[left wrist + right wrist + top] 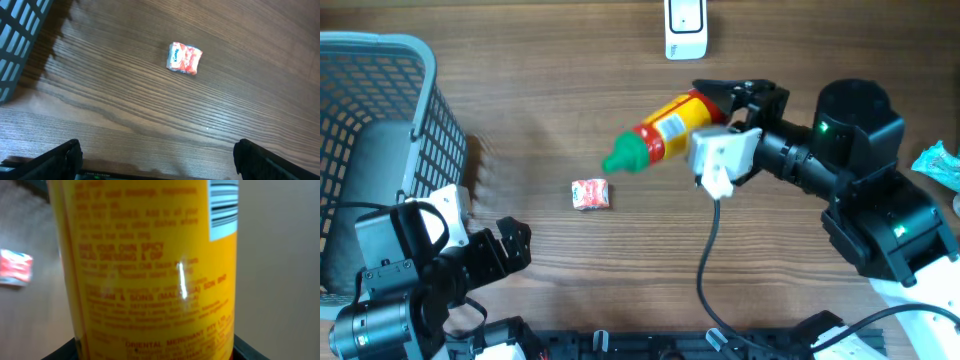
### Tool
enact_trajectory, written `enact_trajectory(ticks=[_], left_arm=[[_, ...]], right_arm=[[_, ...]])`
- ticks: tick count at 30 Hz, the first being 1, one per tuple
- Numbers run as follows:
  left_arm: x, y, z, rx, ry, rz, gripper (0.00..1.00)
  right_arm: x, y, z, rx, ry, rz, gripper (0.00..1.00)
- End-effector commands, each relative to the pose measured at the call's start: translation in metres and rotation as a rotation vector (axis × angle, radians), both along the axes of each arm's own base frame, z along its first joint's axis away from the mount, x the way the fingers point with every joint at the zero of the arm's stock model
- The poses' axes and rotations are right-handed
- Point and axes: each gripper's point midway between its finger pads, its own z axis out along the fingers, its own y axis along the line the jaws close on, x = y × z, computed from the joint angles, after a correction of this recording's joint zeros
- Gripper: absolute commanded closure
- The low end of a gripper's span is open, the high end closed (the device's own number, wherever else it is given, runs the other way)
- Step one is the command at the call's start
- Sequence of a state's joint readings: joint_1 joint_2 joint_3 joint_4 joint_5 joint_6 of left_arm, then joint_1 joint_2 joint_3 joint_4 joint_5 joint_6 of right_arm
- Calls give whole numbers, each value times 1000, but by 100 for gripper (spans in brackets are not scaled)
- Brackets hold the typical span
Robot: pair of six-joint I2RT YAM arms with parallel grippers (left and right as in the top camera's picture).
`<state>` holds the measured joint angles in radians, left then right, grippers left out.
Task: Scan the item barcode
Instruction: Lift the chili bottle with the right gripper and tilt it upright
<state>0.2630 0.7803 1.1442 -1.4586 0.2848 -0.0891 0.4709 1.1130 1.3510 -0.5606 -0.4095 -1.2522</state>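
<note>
Clamping the sauce bottle (665, 128) by its base above the table (550, 90), the right gripper (718, 118) is needing to roll the barcode (223, 207) squarely toward what is probably the scanner (685, 25), while the left gripper (157, 162) is idling wide apart.

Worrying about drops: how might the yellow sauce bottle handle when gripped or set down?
The sauce bottle juts out unsagging, so likely stiff. Glare on its label hints it's slippery. Its round body would probably roll lying down.
</note>
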Motion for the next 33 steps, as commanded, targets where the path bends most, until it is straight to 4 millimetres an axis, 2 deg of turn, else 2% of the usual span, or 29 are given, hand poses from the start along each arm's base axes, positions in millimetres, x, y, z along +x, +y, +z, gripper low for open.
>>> enact_trajectory(ticks=[1, 7, 11, 16, 18, 20, 21, 23, 25, 27, 30, 31, 33], left_arm=[[0, 1, 0, -1, -1, 10, 0], [0, 1, 0, -1, -1, 10, 0], [0, 1, 0, -2, -1, 10, 0], [0, 1, 0, -1, -1, 10, 0], [0, 1, 0, -2, -1, 10, 0], [0, 1, 0, -1, -1, 10, 0], [0, 1, 0, -1, -1, 10, 0], [0, 1, 0, -2, -1, 10, 0], [0, 1, 0, -1, -1, 10, 0], [0, 1, 0, -2, -1, 10, 0], [0, 1, 0, -1, -1, 10, 0], [0, 1, 0, -2, -1, 10, 0], [0, 1, 0, -1, -1, 10, 0]], right_arm=[[-24, 12, 34, -71, -300, 197, 94], [-47, 25, 42, -98, -463, 381, 92], [-57, 26, 42, -80, -457, 425, 93], [-60, 25, 29, -87, -375, 429, 92], [-59, 25, 23, -37, -242, 401, 92], [-54, 27, 11, 45, -12, 347, 95], [-50, 29, 1, 84, 117, 315, 96], [-41, 41, -32, 160, 465, 275, 95], [-44, 52, -55, 180, 664, 320, 95], [-50, 60, -72, 183, 794, 383, 96], [-47, 70, -94, 196, 935, 436, 96], [-46, 71, -95, 216, 968, 467, 96], [-45, 66, -86, 315, 1054, 579, 95]])
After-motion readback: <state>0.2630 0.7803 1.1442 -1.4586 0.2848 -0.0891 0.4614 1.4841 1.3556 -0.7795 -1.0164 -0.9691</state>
